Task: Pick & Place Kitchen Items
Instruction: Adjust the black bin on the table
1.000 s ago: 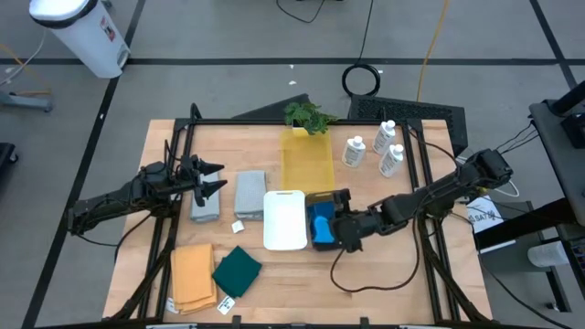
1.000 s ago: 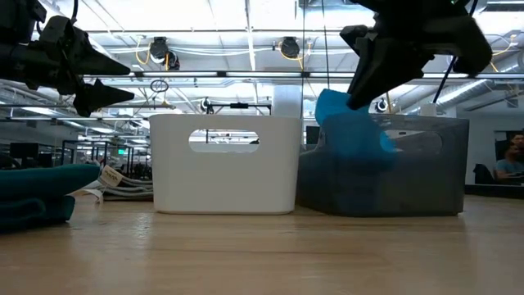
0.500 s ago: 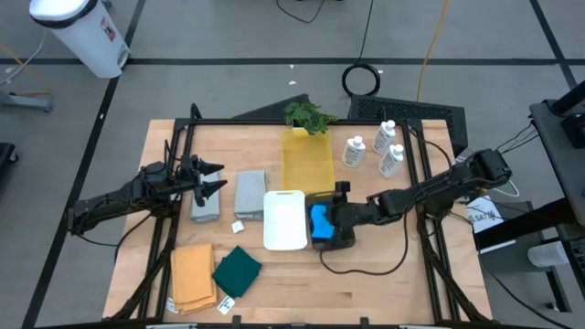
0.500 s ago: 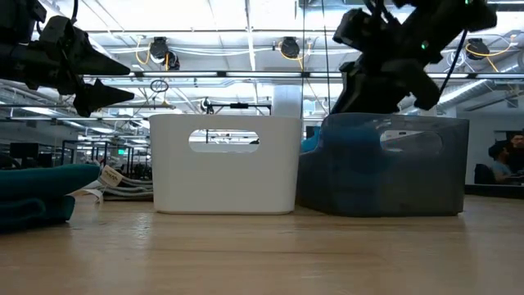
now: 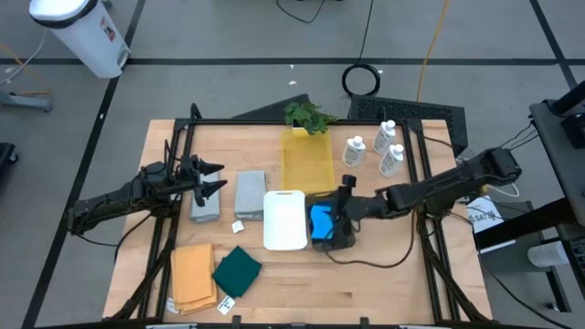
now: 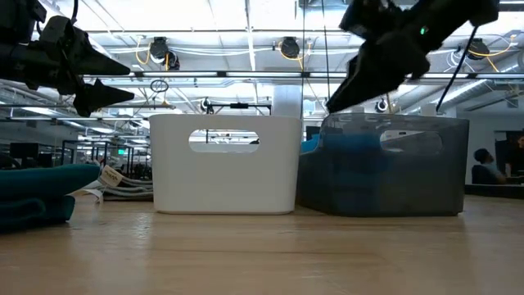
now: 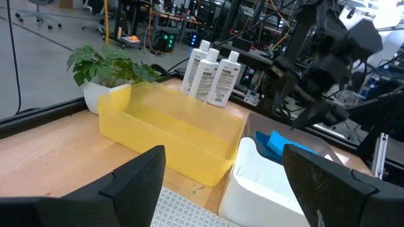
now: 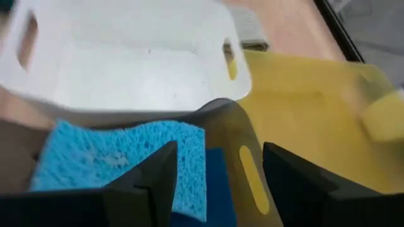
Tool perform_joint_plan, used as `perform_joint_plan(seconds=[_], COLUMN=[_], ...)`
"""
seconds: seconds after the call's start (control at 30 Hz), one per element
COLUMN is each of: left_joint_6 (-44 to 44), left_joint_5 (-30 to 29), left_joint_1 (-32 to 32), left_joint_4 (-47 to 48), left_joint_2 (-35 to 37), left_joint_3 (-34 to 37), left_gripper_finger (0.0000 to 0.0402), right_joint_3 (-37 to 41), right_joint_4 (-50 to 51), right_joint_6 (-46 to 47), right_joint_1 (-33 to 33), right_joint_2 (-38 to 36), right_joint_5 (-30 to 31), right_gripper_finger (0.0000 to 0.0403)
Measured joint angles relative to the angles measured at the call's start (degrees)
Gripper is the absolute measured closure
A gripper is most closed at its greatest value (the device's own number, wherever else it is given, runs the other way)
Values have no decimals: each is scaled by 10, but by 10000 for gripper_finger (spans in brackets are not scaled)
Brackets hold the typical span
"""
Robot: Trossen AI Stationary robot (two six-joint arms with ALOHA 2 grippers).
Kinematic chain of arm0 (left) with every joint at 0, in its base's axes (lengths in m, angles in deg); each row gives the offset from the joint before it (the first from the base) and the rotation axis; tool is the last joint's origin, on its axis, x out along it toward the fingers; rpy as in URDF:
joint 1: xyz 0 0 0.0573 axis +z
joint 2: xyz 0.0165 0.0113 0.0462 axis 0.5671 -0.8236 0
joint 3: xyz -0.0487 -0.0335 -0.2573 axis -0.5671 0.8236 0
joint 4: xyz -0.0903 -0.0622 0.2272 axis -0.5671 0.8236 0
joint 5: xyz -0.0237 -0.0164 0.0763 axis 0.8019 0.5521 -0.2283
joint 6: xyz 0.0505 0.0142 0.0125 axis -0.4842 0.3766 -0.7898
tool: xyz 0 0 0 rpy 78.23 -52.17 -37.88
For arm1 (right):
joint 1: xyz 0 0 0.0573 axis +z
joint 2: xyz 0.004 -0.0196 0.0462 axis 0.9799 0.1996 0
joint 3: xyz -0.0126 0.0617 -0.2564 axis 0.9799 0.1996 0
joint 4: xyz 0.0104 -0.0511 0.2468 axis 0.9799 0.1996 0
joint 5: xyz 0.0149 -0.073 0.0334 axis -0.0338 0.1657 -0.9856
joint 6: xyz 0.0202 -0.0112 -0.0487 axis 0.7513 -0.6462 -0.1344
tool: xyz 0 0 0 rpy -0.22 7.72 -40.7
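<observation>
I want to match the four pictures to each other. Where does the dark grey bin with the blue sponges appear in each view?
High view: grey bin, table centre, right of the white bin.
Low view: grey bin, right of centre.
Left wrist view: its rim and the sponges inside show, behind the white bin.
Right wrist view: its smoky wall is near, sponges inside.
Shared landmark: the white bin.

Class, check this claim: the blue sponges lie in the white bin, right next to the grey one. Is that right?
Not quite. The high view shows the blue sponges in the grey bin, and the right wrist view confirms it. The white bin beside it holds none of them. The two bins do stand side by side.
</observation>
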Motion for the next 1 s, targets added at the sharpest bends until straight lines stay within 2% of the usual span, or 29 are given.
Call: perform_joint_plan(seconds=[0.1,0.2,0.33,0.43,0.47,0.53,0.63,0.8,1.0], left_joint_6=[0,0,0,0,0,0,0,0,0], left_joint_5=[0,0,0,0,0,0,0,0,0], left_joint_1=[0,0,0,0,0,0,0,0,0], left_joint_4=[0,0,0,0,0,0,0,0,0], left_joint_2=[0,0,0,0,0,0,0,0,0], left_joint_3=[0,0,0,0,0,0,0,0,0], left_gripper_finger=[78,78,78,78,78,78,78,78,78], right_joint_3=[0,0,5,31,41,61,85,111,141], right_joint_4=[67,167,276,330,333,330,308,252,164], right_joint_6=[64,130,218,255,257,250,246,237,202], right_joint_1=[10,34,78,109,115,117,106,67,42], right_joint_2=[-49,-98,-142,-152,-153,-152,-147,-147,-147], right_joint_5=[0,2,35,62,58,32,-7,-83,-132], right_gripper_finger=[212,240,302,362,381,395,389,401,402])
